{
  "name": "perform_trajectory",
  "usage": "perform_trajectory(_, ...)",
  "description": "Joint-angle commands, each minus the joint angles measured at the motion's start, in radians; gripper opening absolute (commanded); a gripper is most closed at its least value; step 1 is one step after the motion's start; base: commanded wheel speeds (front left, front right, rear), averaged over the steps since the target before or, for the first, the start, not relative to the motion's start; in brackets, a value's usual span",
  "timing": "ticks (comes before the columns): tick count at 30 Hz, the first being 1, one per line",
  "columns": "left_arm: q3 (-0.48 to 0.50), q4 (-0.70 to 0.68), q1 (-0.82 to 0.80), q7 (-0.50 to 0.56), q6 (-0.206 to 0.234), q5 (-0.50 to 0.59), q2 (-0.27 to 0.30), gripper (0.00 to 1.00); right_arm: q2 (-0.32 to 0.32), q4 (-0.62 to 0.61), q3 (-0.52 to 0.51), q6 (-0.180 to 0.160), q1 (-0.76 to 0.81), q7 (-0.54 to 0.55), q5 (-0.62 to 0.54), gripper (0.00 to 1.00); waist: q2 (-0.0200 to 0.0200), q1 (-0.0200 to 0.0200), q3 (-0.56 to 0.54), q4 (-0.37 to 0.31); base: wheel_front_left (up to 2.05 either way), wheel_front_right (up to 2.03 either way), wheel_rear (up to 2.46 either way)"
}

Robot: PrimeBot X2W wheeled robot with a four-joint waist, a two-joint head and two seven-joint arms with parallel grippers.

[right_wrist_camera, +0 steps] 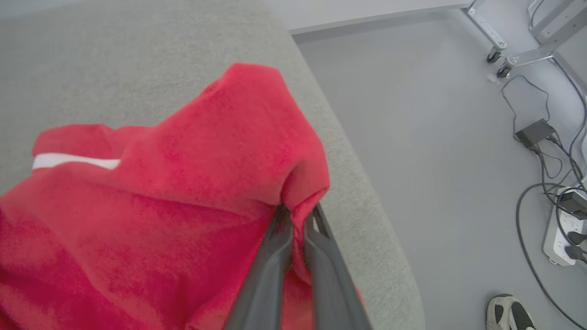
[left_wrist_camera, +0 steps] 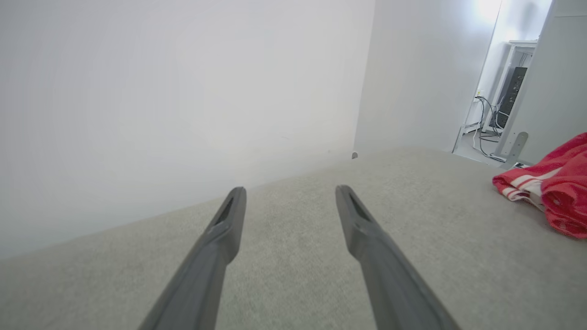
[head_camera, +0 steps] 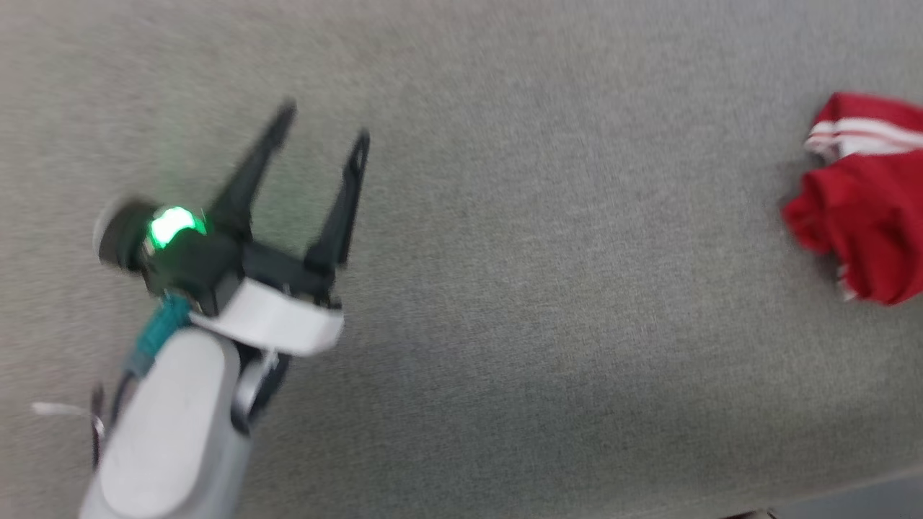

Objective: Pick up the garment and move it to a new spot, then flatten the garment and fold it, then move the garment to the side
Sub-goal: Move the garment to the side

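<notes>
Garment [head_camera: 865, 209], red with white striped trim, sits crumpled at the far right of the grey surface [head_camera: 541, 288] in the head view, cut off by the picture's edge. That view is blurred. In the right wrist view the red cloth lies close to the surface's edge, with the pale floor [right_wrist_camera: 435, 160] beyond it.

The right gripper [right_wrist_camera: 300, 211] has its jaws drawn narrow, pinching a fold of the garment. The cloth bunches up over the dark fingertips and rises to a peak above them. A strip of white trim shows at the left of that view.

The left gripper [head_camera: 324, 122] hovers over bare surface well apart from the garment, its jaws spread wide and holding nothing. A green light [head_camera: 173, 223] glows on its wrist. In the left wrist view its two fingers point toward a white wall [left_wrist_camera: 137, 91], and the garment lies off to the right.

On the floor are cables, a power strip [right_wrist_camera: 562, 229] and a person's shoe [right_wrist_camera: 511, 314] at the bottom edge.
</notes>
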Motion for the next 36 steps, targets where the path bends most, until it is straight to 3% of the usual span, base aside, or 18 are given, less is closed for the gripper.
perform_trajectory(1, -0.002, -0.006, -0.034, -0.005, 0.001, -0.002, 0.008, 1.00, 0.005, 0.017, -0.010, -0.001, -0.032, -0.023, -0.010, 0.00, 0.0000, 0.0000, 0.058, -0.042, 0.00, 0.00, 0.00)
perform_trajectory(9, -0.056, -0.036, -0.228, -0.005, 0.001, 0.004, 0.042, 1.00, 0.024, 0.265, -0.069, -0.001, -0.249, -0.223, -0.081, 0.00, 0.0000, 0.0000, 0.181, -0.070, 0.00, 0.00, 0.00)
perform_trajectory(21, -0.065, -0.027, -0.254, -0.005, 0.001, -0.007, 0.071, 1.00, 0.069, 0.545, -0.035, -0.001, -0.433, -0.406, -0.147, 0.00, 0.0000, 0.0000, 0.216, -0.058, 0.00, 0.00, 0.00)
perform_trajectory(22, -0.064, -0.027, -0.253, -0.005, 0.001, -0.007, 0.070, 1.00, 0.067, 0.560, -0.030, -0.001, -0.440, -0.415, -0.146, 0.18, 0.0000, 0.0000, 0.214, -0.055, 0.00, 0.00, 0.00)
perform_trajectory(23, -0.063, -0.028, -0.251, -0.005, 0.001, -0.007, 0.067, 1.00, 0.063, 0.575, -0.026, -0.001, -0.445, -0.422, -0.145, 0.48, 0.0000, 0.0000, 0.210, -0.052, 0.00, 0.00, 0.00)
perform_trajectory(24, -0.060, -0.029, -0.247, -0.005, 0.001, -0.007, 0.065, 1.00, 0.062, 0.591, -0.022, -0.001, -0.449, -0.433, -0.146, 1.00, 0.0000, 0.0000, 0.204, -0.049, 0.00, 0.00, 0.00)
perform_trajectory(30, -0.028, -0.029, -0.193, -0.005, 0.001, -0.013, 0.040, 1.00, 0.053, 0.623, 0.028, -0.001, -0.453, -0.472, -0.167, 1.00, 0.0000, 0.0000, 0.136, -0.033, 0.00, 0.00, 0.00)
perform_trajectory(36, 0.020, -0.007, -0.083, -0.005, 0.001, -0.033, -0.010, 1.00, 0.069, 0.551, 0.152, -0.001, -0.402, -0.477, -0.170, 1.00, 0.0000, 0.0000, 0.018, -0.001, 0.00, 0.00, 0.00)
